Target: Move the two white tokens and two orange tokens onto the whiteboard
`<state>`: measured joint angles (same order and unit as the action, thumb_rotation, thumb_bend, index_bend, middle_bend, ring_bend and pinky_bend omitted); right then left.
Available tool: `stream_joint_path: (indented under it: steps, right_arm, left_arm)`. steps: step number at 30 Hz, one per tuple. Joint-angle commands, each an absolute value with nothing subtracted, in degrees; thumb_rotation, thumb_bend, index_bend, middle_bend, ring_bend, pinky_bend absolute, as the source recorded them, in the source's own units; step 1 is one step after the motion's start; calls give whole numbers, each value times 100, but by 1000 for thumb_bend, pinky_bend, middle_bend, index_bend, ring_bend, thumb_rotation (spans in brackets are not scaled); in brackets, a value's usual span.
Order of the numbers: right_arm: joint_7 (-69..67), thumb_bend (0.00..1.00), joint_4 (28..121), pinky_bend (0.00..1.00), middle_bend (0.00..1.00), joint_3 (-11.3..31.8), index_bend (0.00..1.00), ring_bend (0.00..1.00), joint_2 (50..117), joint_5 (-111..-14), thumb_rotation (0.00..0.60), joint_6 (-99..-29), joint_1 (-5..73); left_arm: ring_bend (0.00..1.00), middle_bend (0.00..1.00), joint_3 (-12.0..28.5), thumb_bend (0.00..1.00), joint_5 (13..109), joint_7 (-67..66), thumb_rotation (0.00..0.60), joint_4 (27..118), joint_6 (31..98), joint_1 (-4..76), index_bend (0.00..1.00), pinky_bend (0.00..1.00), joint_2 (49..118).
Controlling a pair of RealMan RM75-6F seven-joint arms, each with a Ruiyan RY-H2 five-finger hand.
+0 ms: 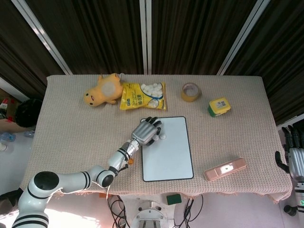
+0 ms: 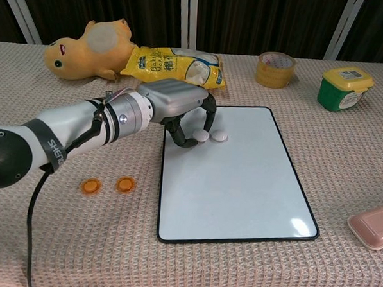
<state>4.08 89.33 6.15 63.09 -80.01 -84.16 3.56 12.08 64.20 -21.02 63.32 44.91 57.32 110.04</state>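
Note:
The whiteboard (image 2: 234, 184) (image 1: 168, 154) lies in the middle of the table. Two white tokens sit side by side near its top left corner, one (image 2: 200, 135) between the thumb and fingers of my left hand (image 2: 177, 107) (image 1: 146, 131), the other (image 2: 220, 136) just right of them. The hand arches over that corner, fingers curved down and loosely apart, and I see no grip on the token. Two orange tokens (image 2: 89, 186) (image 2: 125, 184) rest on the cloth left of the board. My right hand (image 1: 294, 159) hangs off the table's right edge, fingers spread and holding nothing.
At the back stand a yellow plush toy (image 2: 87, 48), a bag of white candies (image 2: 173, 64), a tape roll (image 2: 275, 69) and a green tub with a yellow lid (image 2: 346, 87). A pink case (image 2: 373, 227) lies at the front right.

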Motion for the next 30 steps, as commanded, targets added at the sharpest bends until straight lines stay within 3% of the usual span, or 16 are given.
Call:
stream_joint_path:
  steps: [1, 10, 17, 23, 30]
  right_arm:
    - [414, 477, 8938, 0, 0, 618, 0, 0, 6305, -7995, 600, -8413, 357]
    - [432, 477, 8957, 0, 0, 626, 0, 0, 6293, -7985, 600, -8392, 371]
    - [447, 477, 8996, 0, 0, 628, 0, 0, 6275, -8025, 600, -8428, 371]
    - [446, 477, 9026, 0, 0, 635, 0, 0, 6262, -8059, 600, -8462, 372]
    - [436, 477, 9044, 0, 0, 633, 0, 0, 6270, -8131, 600, -8496, 386]
  left_arm:
    - [66, 185, 1221, 310, 6412, -2084, 600, 6312, 4486, 5740, 427, 158, 11028]
    - [66, 188, 1228, 310, 6425, -2085, 600, 6295, 4474, 5765, 294, 158, 11034]
    - [66, 181, 1176, 310, 6438, -2195, 600, 6519, 4589, 5687, 281, 158, 10881]
    - [66, 171, 1098, 310, 6301, -2534, 600, 7195, 4941, 5408, 272, 158, 10362]
    - [66, 170, 687, 292, 6319, -2739, 600, 8654, 5686, 4680, 278, 159, 9293]
